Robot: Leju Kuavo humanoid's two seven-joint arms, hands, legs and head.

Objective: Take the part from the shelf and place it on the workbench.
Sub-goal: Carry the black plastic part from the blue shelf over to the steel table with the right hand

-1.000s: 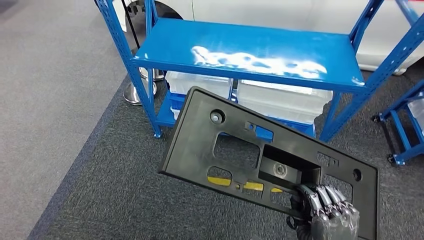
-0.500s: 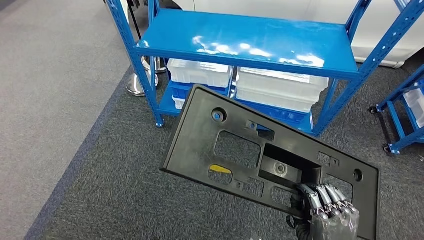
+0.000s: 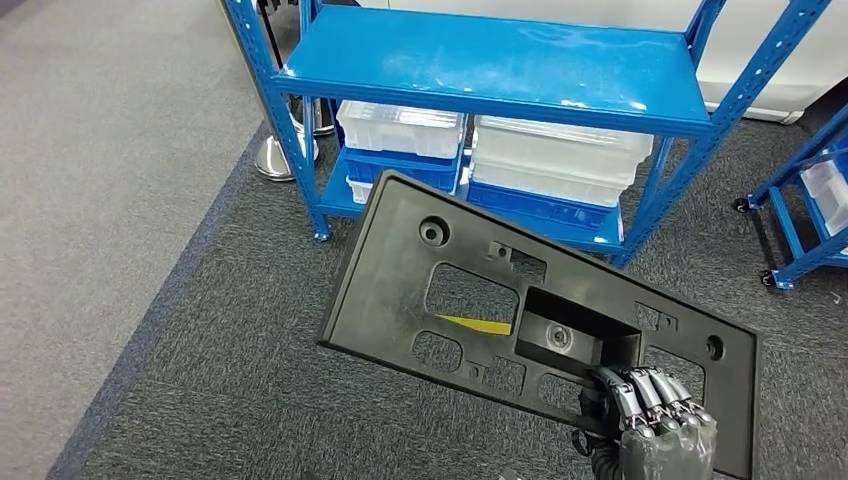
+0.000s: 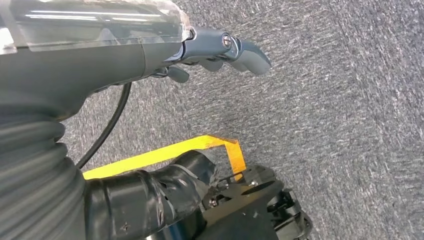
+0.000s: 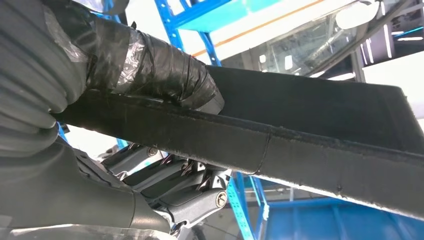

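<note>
From the head view, you have the black part (image 3: 480,300) off the blue shelf (image 3: 500,65), carried in front of it, the right hand (image 3: 655,420) clamping its near long edge. It looks stiff and broad, likely to lever on that one-handed hold.

The left wrist view shows your left hand (image 4: 220,50) holding nothing, fingers loosely curled.

The right wrist view shows the thumb (image 5: 165,70) on one face, fingers (image 5: 175,185) on the other.

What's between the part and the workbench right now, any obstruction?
Cannot say: no workbench is in view. The right hand holds the black part over grey carpet, facing the blue shelf. Nothing touches the part besides the hand.
</note>
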